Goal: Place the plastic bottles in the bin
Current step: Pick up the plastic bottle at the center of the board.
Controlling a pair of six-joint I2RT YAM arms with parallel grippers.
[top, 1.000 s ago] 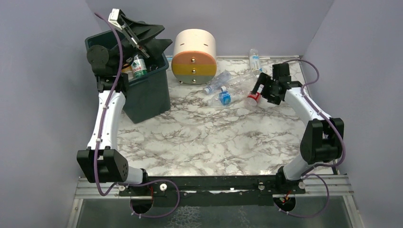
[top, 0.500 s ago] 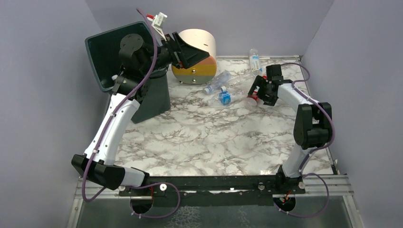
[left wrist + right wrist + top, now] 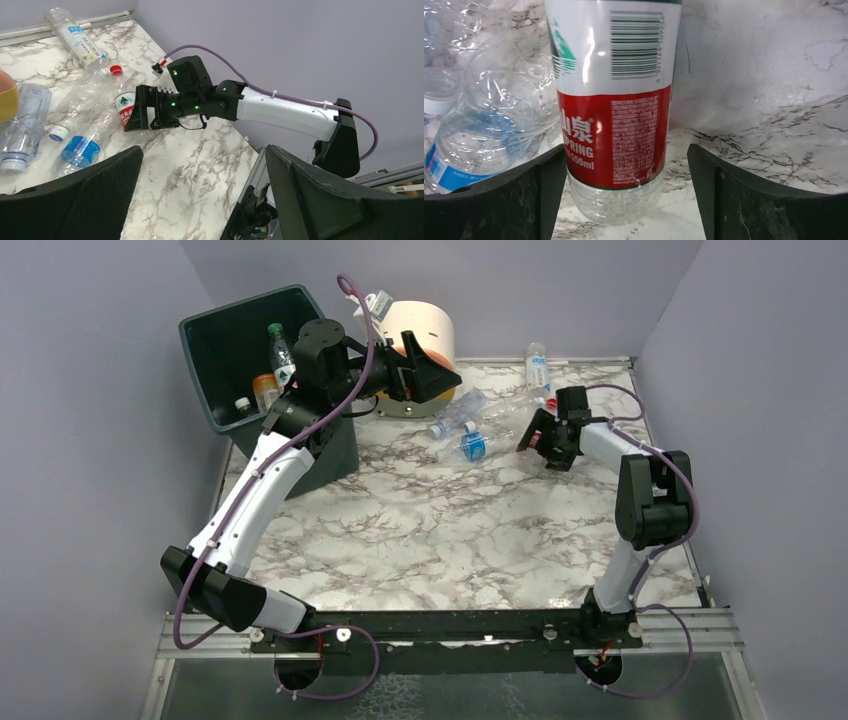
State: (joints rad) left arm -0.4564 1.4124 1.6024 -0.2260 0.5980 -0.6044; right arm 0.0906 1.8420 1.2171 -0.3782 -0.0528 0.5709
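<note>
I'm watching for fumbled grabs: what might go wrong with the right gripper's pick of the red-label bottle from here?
1. The right gripper straddles the red-label bottle, jaws open. The blue-label bottle lies right beside it, so closing may pinch or drag both.
2. The left gripper, open, faces the same pile from beside the drawer unit, so the arms might clash.

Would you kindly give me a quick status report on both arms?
Left gripper open, empty. Right gripper open, straddling red-label bottle. Clear bottles crowd alongside.
</note>
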